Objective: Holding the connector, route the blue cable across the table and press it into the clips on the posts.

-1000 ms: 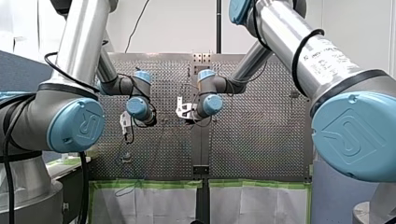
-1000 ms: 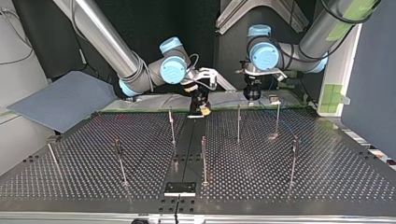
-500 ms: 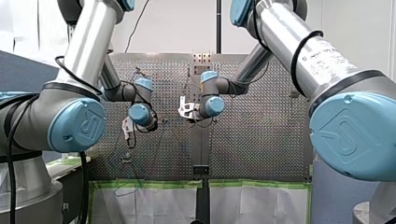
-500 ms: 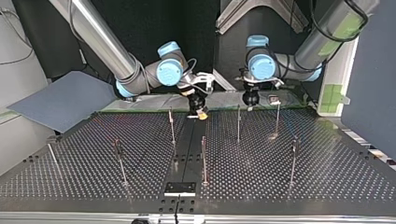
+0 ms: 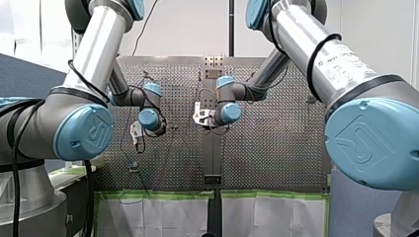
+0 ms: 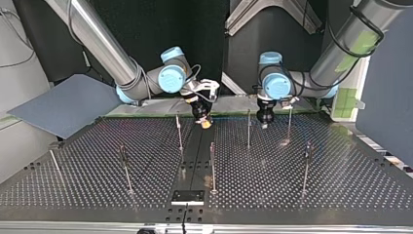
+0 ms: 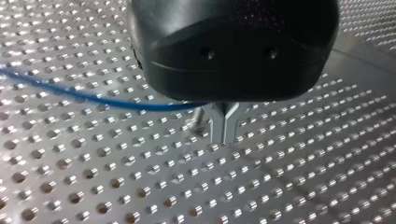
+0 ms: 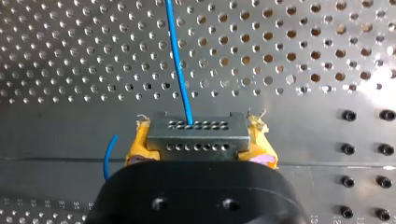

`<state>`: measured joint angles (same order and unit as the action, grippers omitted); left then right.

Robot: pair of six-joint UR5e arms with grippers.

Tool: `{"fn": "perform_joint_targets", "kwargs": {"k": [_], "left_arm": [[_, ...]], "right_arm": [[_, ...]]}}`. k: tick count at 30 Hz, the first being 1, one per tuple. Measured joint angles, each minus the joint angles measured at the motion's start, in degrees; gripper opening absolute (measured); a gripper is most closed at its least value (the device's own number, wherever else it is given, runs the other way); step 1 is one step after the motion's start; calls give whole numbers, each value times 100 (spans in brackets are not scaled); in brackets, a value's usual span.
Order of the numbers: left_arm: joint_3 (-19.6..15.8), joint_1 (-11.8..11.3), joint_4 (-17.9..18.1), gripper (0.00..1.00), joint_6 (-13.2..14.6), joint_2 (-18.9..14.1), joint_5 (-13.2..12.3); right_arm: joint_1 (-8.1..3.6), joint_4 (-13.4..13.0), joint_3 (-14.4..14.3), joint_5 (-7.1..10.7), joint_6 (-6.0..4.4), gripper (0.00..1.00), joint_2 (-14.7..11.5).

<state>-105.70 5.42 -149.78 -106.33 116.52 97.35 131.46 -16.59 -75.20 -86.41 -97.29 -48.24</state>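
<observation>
At the table (image 6: 316, 195) edge nearest the arms, the right gripper (image 8: 198, 145) has its yellow pads clamped on the grey connector (image 8: 196, 125). The blue cable (image 7: 93, 99) runs from it across the perforations to the left gripper (image 7: 224, 128), whose metal fingers are pressed together, apparently on the cable. Routing looks barely begun; next, I'd say, the cable needs carrying to the nearest post (image 6: 249, 127) and pressing into its clip.

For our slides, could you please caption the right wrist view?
My right gripper clamps the connector, its blue cable running ahead over the perforated table.
</observation>
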Motion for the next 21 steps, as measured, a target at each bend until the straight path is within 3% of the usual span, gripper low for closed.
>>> {"fn": "perform_joint_targets", "kwargs": {"k": [7, 9, 11, 12, 14, 15, 17, 18, 19, 21], "left_arm": [[231, -117, -134, 1, -1, 4, -41], [256, -137, -161, 5, 0, 5, -41], [265, -146, -200, 26, 8, 5, -37], [268, -145, -225, 26, 18, 4, -32], [269, -138, -307, 57, 52, 2, -5], [269, -135, -345, 57, 67, 2, 18], [270, -125, -446, 84, 99, 1, 99], [270, -120, -497, 84, 121, 0, 139], [270, -114, -545, 93, 148, -1, 174], [271, -102, -662, 93, 204, -2, 230]], "right_arm": [[-83, -19, 0, 0, 4, 0, 2], [-99, -20, 1, 1, 8, 0, 2], [-114, -21, 3, 4, 10, 0, 1], [-118, -20, 3, 7, 12, 0, 1], [-123, -17, 3, 16, 16, 0, 0], [-124, -15, 2, 19, 18, 0, 0], [-126, -11, 3, 23, 22, 0, -1], [-128, -9, 3, 24, 22, 0, 0], [-129, -7, 3, 25, 23, 0, 0], [-129, -2, 1, 28, 24, 0, -1]]}}
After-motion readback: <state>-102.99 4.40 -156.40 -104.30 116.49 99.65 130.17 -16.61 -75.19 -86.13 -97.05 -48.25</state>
